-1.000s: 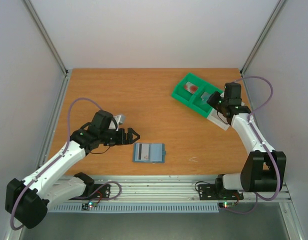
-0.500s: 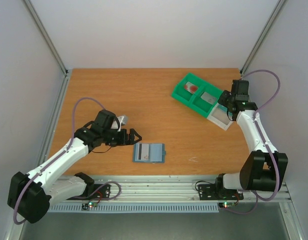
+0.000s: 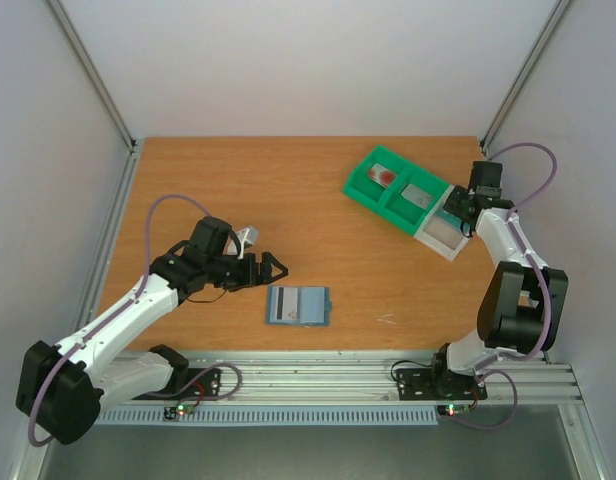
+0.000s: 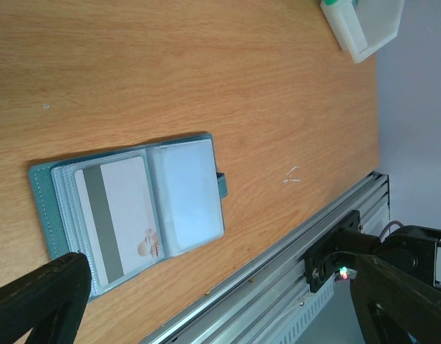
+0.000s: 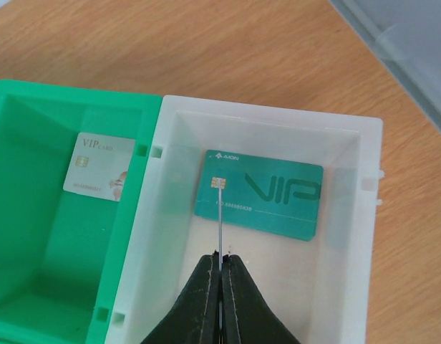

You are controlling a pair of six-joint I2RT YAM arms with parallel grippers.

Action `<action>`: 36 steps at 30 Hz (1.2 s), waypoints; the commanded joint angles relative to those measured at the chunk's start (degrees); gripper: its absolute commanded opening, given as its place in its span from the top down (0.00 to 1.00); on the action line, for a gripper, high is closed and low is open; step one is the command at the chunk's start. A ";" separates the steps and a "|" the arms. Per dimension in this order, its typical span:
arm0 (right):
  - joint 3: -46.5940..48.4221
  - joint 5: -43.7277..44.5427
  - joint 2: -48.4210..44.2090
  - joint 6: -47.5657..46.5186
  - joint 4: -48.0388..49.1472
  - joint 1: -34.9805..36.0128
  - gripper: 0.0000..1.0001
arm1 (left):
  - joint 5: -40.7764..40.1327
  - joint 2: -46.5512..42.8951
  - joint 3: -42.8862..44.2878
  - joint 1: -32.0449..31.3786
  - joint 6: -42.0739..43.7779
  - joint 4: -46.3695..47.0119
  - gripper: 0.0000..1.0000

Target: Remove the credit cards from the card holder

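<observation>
Right gripper (image 5: 221, 256), now over the white bin (image 5: 278, 132), pinches a card (image 5: 220, 222) edge-on — left gripper (image 3: 276, 270) gapes.

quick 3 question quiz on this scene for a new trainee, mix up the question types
1. True or false: the slate-blue bifold card holder lies shut.
2. The teal plastic VIP card lies in: A the card holder; B the white plastic bin; C neither.
3. Fill in: the right gripper is shut on a thin ____ seen edge-on.
Key: 1 false; 2 B; 3 card.
</observation>
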 commanded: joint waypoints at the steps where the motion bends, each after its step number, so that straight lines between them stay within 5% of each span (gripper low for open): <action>1: 2.43 -6.18 2.59 0.16 3.01 -1.75 0.99 | 0.24 -0.08 0.97 -0.01 -1.47 1.89 0.01; 36: 4.37 -16.76 13.93 0.68 11.83 -6.62 0.99 | -0.31 0.97 2.31 -0.01 -6.30 3.83 0.01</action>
